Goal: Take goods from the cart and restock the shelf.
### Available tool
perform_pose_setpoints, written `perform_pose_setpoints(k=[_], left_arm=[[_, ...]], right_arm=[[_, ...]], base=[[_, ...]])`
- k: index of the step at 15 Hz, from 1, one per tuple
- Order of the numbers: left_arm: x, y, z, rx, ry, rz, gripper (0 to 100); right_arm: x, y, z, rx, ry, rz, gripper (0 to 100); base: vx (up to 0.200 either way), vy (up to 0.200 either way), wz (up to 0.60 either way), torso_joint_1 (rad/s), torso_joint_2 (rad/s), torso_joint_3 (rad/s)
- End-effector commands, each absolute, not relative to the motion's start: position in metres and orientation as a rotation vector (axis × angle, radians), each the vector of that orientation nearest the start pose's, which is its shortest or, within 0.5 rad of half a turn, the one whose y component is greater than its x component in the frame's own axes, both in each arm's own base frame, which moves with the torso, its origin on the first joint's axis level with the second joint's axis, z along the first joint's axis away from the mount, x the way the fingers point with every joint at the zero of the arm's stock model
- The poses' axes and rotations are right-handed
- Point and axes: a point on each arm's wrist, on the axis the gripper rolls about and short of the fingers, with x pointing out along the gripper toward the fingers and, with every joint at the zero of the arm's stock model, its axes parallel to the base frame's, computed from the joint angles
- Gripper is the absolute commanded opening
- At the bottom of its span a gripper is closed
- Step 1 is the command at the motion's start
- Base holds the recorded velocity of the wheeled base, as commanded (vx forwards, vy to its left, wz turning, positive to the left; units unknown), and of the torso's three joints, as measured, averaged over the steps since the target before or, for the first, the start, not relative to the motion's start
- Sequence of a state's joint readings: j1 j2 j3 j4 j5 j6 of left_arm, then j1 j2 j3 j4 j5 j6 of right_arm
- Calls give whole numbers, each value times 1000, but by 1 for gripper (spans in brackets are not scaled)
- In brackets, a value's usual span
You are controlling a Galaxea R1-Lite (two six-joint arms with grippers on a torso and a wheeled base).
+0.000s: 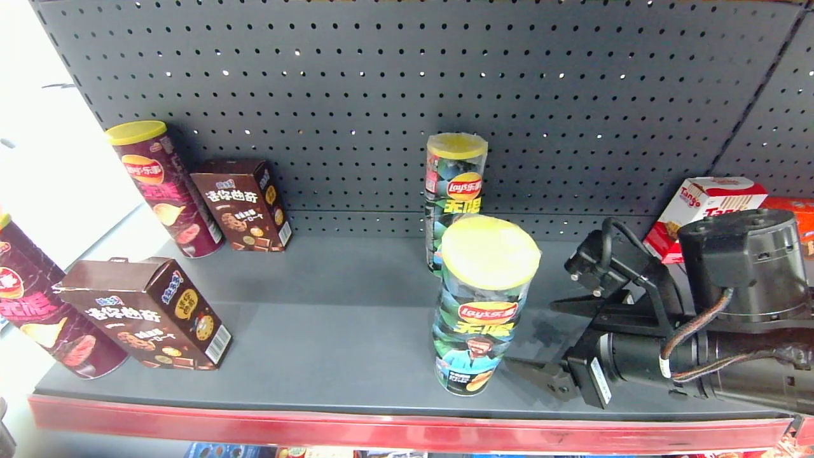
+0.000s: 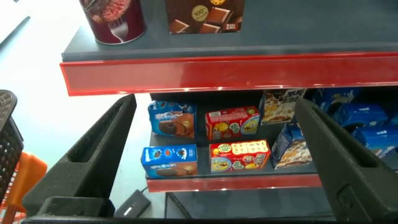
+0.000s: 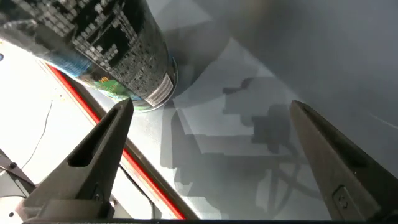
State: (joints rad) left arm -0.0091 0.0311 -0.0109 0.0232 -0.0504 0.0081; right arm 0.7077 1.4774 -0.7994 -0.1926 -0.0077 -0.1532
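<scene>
A green chip can [image 1: 480,312] with a yellow lid stands upright near the shelf's [image 1: 331,331] front edge. A second green can [image 1: 455,191] stands behind it by the pegboard. My right gripper [image 1: 533,335] lies low over the shelf just right of the front can, open, its fingers apart from the can. The right wrist view has that can [image 3: 118,50] beside one finger, with nothing between the fingers of the gripper [image 3: 211,109]. My left gripper [image 2: 214,106] is open and holds nothing, below the red shelf edge [image 2: 230,71], facing the lower shelves.
Maroon chip cans [image 1: 165,187] [image 1: 44,312] and brown cookie boxes [image 1: 245,203] [image 1: 149,312] fill the shelf's left side. A white and red wafer box [image 1: 706,207] leans at the far right. Small snack boxes [image 2: 233,140] line the lower shelves. A dark basket [image 2: 9,149] is at the left.
</scene>
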Motion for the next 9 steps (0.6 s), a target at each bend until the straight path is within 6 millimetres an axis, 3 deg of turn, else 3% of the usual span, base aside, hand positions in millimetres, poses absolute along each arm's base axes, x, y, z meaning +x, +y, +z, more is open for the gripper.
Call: perform_pose_setpoints(k=[1, 9], left_arm=[[-21, -1, 77, 7, 46, -60, 100], [-21, -1, 77, 7, 46, -62, 100]], right_arm=[[189, 162, 198, -321, 418, 724, 100], [191, 163, 197, -318, 414, 720, 100]], base=[[0, 0, 0, 0, 0, 0], [0, 0, 0, 0, 0, 0]])
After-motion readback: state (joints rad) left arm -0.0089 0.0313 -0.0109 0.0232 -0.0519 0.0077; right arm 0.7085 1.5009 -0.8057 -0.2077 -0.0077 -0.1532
